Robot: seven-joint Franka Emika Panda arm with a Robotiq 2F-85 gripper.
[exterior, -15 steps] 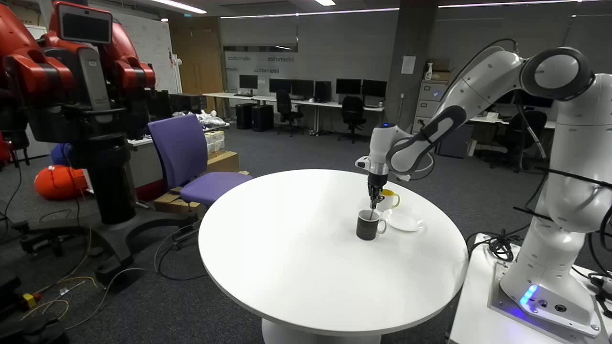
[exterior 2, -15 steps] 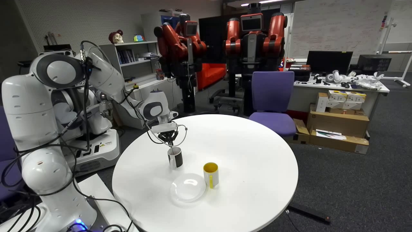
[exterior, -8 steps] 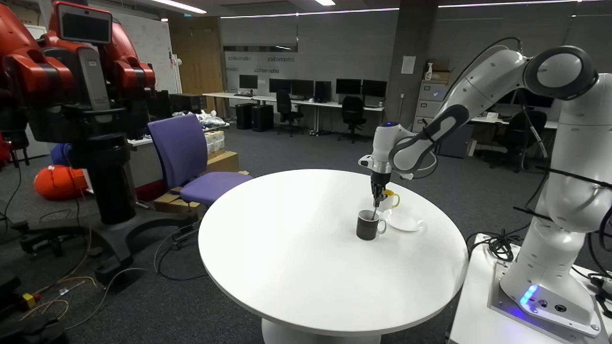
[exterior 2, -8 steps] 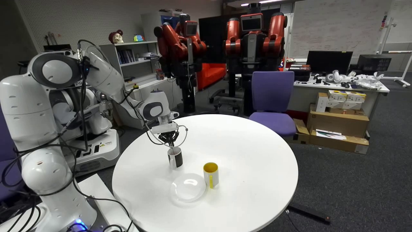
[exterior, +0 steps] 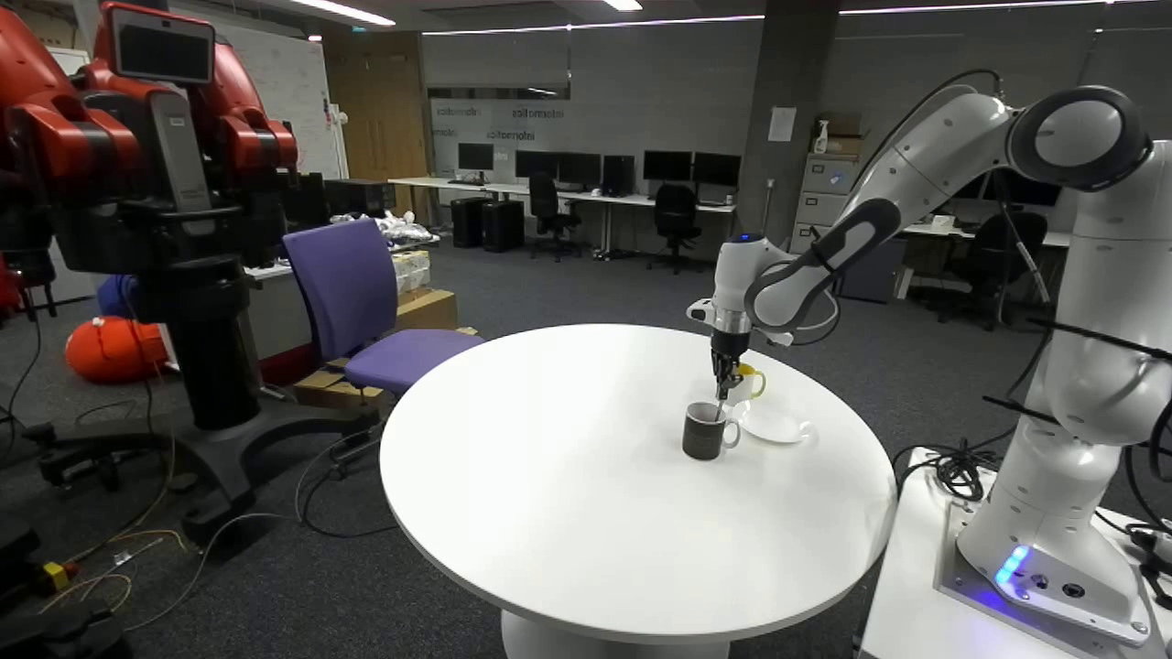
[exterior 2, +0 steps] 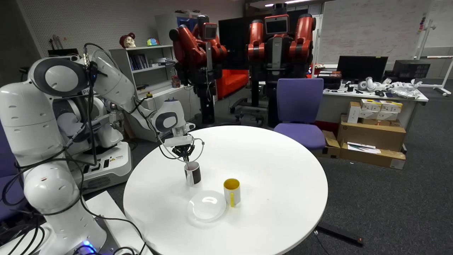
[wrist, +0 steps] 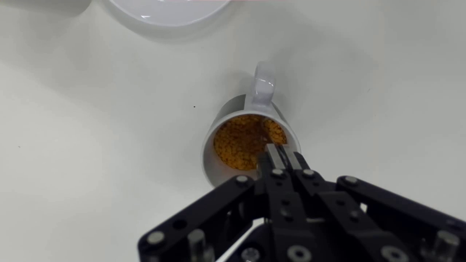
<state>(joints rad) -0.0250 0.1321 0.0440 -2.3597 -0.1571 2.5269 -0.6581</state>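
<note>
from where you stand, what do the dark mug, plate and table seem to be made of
Dark mug: likely glazed ceramic; its white handle shows glossy highlights.
Plate: glossy white, with a sharp bright reflection; porcelain, or perhaps plastic.
Table: smooth white top with a soft sheen, perhaps laminate, though the look leaves it open.

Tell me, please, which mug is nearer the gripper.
The dark mug, just below the gripper; the white mug with yellow inside stands farther off, beside the plate.
</note>
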